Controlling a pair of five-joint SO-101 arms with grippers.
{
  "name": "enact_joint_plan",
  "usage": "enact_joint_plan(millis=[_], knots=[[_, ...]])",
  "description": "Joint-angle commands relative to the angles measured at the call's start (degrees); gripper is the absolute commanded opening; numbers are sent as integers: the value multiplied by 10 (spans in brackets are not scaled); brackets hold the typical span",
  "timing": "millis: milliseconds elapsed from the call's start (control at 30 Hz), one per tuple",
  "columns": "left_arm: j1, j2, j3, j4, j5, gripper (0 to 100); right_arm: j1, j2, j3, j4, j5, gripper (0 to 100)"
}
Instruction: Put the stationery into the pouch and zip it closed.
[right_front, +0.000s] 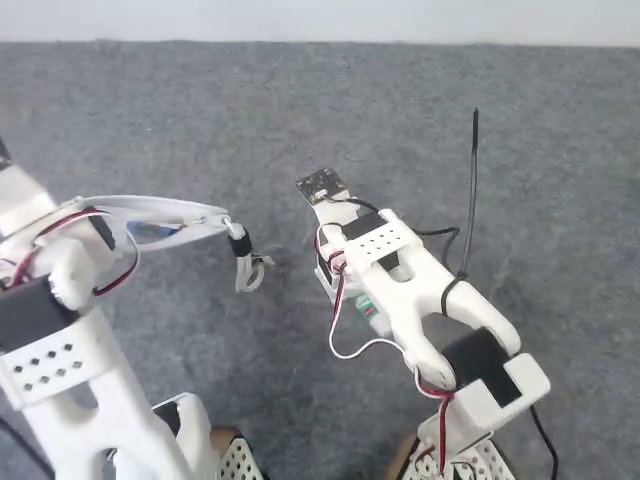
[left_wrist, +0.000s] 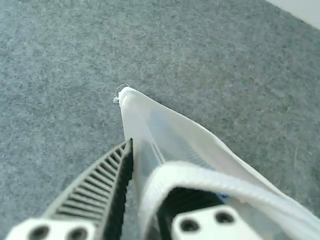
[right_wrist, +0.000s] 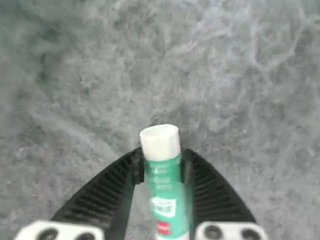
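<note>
Right end effector: jaws clamped on the glue stick just below its white cap, cap pointing out past the tips. The grip looks centred and the stick isn't visibly skewed. It's still on the bench, and the high view shows a bit of green under the right arm.

Left end effector: closed on one edge of the pouch, holding it in the air. In the high view the pouch sticks out flat towards the right arm, with the zip pull dangling off the far corner. Stick and pouch are apart, with bare bench between them.

Step in hand, as I read it: get the stick into the pouch.

- Can't tell from these views how wide the mouth gapes, so check that before committing.
- Line the stick's axis up with the mouth and go in cap first, shallow, along the pouch's length.
- Keep the left grip firm; the mesh is floppy and will likely fold if pushed.
- Release only when most of the stick is inside, or it could tip out.
- Stay off the pull; it's needed for zipping.
</note>
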Motion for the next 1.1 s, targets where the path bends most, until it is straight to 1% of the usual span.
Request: enact_joint_plan(millis=[0,133,433,533,800,1067], knots=[[-3,-27,-13,-7,-6,12,-6,10,-30,-14,0,6],[-3,-27,-13,-7,-6,12,-7,12,-31,-8,27,6],[-3,-26,-9,-7,-6,12,-7,-65,-25,58,27,6],[-3,-26,-9,-7,-6,12,-7,-97,4,60,29,6],[-3,-26,-9,-7,-6,12,-7,-266,89,59,29,6],[-3,-26,-9,-9,-6,12,-10,-413,125,59,26,6]])
